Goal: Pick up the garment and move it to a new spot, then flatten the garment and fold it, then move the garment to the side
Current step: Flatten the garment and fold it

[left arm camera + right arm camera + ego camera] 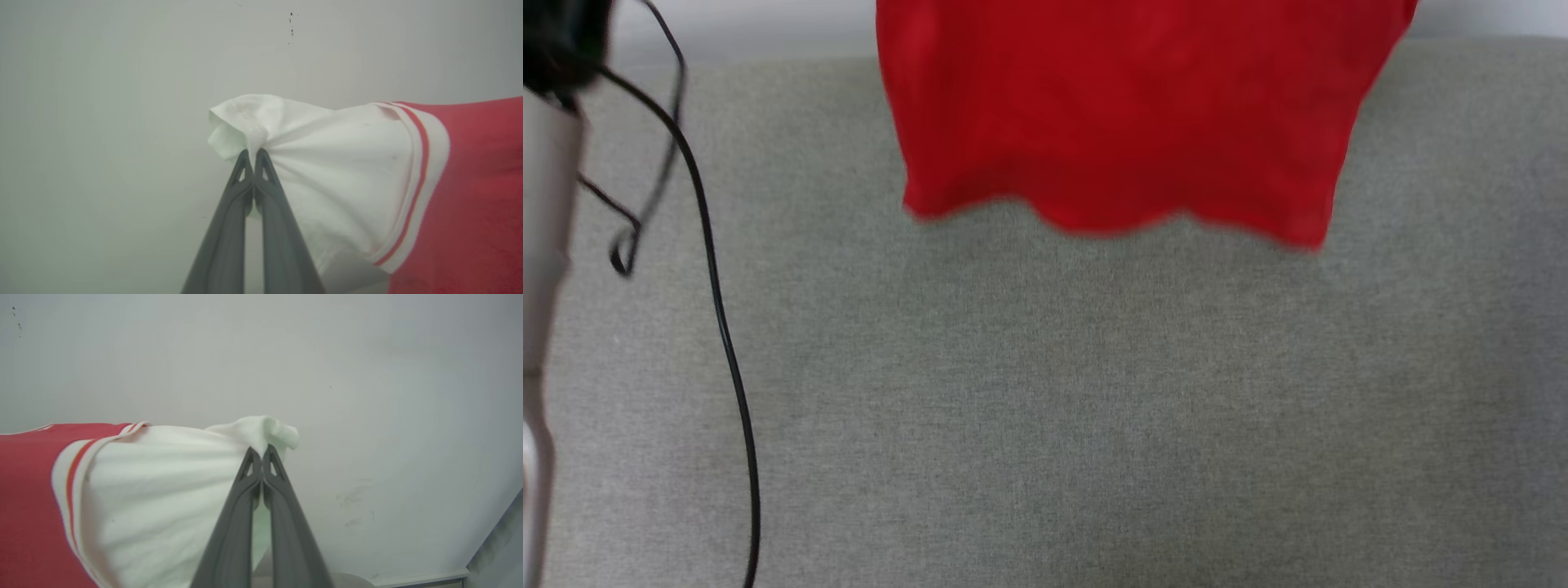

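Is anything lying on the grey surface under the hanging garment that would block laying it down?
Nothing visible does. The grey surface under the garment is bare. A black cable hangs off to the left, apart from the cloth. The left hand and right hand each pinch a white sleeve directly.

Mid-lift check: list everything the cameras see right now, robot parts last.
shirt: one, red with white sleeves and striped trim, hanging over the fabric surface
fabric surface: one, grey, across the head view below the shirt
cables: at least two, black, head view's left side
wall: one, pale, behind the shirt in the wrist views
forearm: one, pale, head view's left edge
left gripper: one, dark, shut on a white sleeve
right gripper: one, dark, shut on the other sleeve
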You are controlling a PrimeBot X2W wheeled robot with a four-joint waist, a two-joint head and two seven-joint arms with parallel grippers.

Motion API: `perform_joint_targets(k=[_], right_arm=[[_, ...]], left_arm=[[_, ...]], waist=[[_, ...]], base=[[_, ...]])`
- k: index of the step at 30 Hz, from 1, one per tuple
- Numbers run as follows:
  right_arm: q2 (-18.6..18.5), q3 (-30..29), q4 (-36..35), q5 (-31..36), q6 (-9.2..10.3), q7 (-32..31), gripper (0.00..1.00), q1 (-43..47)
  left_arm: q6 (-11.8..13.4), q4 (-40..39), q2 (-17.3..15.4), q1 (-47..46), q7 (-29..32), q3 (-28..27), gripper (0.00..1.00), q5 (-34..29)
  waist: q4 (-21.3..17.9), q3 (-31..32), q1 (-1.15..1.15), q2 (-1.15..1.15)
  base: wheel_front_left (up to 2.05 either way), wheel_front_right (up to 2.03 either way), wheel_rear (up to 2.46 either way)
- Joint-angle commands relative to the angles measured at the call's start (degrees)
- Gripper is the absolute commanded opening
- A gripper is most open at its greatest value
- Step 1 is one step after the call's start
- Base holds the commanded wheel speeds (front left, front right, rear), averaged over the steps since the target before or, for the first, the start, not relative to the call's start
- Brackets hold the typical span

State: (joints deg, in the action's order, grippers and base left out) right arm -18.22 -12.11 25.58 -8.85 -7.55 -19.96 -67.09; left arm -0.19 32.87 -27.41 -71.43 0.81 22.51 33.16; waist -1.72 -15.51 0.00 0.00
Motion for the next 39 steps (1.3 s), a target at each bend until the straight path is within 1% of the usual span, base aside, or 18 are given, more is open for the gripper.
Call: perform_joint_targets(k=[1, 6, 11, 14, 15, 19, 20, 24, 28, 32, 34, 39], right_arm=[[-0.5, -0.6, 1.0, 1.0, 0.12, 1.7, 0.00, -3.8], [0.3, -0.7, 5.5, 3.2, 0.12, 5.8, 0.00, -13.6], [2.7, 0.5, 8.8, 4.1, 0.11, 9.8, 0.00, -20.2], [4.6, 2.0, 11.1, 4.2, 0.11, 12.0, 0.00, -22.0], [6.1, 4.2, 13.7, 3.6, 0.11, 13.6, 0.00, -22.4], [6.9, 7.5, 17.8, 2.2, 0.11, 14.8, 0.00, -20.0], [6.9, 7.5, 17.8, 2.2, 0.11, 14.8, 0.00, -20.0], [7.3, 11.4, 21.0, -0.3, 0.10, 15.6, 0.00, -16.5], [6.7, 16.5, 22.8, -4.4, 0.10, 16.6, 0.00, -8.5], [5.1, 20.4, 21.1, -9.5, 0.10, 18.1, 0.00, 1.9], [4.1, 21.9, 19.1, -12.0, 0.10, 18.8, 0.00, 7.4], [1.7, 22.8, 13.8, -17.1, 0.10, 20.2, 0.00, 21.6]], left_arm=[[-0.1, 1.3, -0.6, -3.4, -1.1, -0.4, 0.00, -0.9], [-1.1, 4.8, -0.4, -12.5, -3.6, -0.1, 0.00, -2.8], [-2.1, 8.7, -0.1, -18.1, -6.3, 0.7, 0.00, -4.4], [-2.7, 11.3, 0.1, -19.2, -8.2, 0.9, 0.00, -4.4], [-3.4, 13.9, 0.8, -18.4, -10.1, 0.6, 0.00, -3.5], [-4.8, 17.9, 2.5, -15.0, -11.6, 0.2, 0.00, -1.1], [-4.8, 17.9, 2.5, -15.0, -11.6, 0.2, 0.00, -1.1], [-6.0, 21.8, 3.9, -10.1, -12.3, -0.5, 0.00, 2.1], [-6.9, 23.9, 5.3, -2.6, -13.6, -0.5, 0.00, 5.0], [-7.2, 23.4, 6.2, 6.8, -15.0, -0.1, 0.00, 7.5], [-7.3, 22.1, 6.4, 11.7, -15.4, 0.3, 0.00, 8.3], [-7.3, 16.8, 6.0, 23.7, -16.0, 0.6, 0.00, 10.4]], waist=[[0.0, -2.9, 0.00, 0.00], [0.2, -7.6, 0.00, 0.00], [0.2, -12.4, 0.00, 0.00], [0.0, -14.6, 0.00, 0.00], [0.0, -16.0, 0.00, 0.00], [0.2, -16.7, 0.00, 0.00], [0.2, -16.7, 0.00, 0.00], [0.3, -16.3, 0.00, 0.00], [0.5, -14.4, 0.00, 0.00], [0.9, -12.0, 0.00, 0.00], [1.0, -10.8, 0.00, 0.00], [1.7, -7.0, 0.00, 0.00]], base=[[0.00, 0.00, 0.00], [0.00, 0.00, 0.00], [0.00, 0.00, 0.00], [0.00, 0.00, 0.00], [0.00, 0.00, 0.00], [0.00, 0.00, 0.00], [0.00, 0.00, 0.00], [0.00, 0.00, 0.00], [0.00, 0.00, 0.00], [0.00, 0.00, 0.00], [0.00, 0.00, 0.00], [0.00, 0.00, 0.00]])
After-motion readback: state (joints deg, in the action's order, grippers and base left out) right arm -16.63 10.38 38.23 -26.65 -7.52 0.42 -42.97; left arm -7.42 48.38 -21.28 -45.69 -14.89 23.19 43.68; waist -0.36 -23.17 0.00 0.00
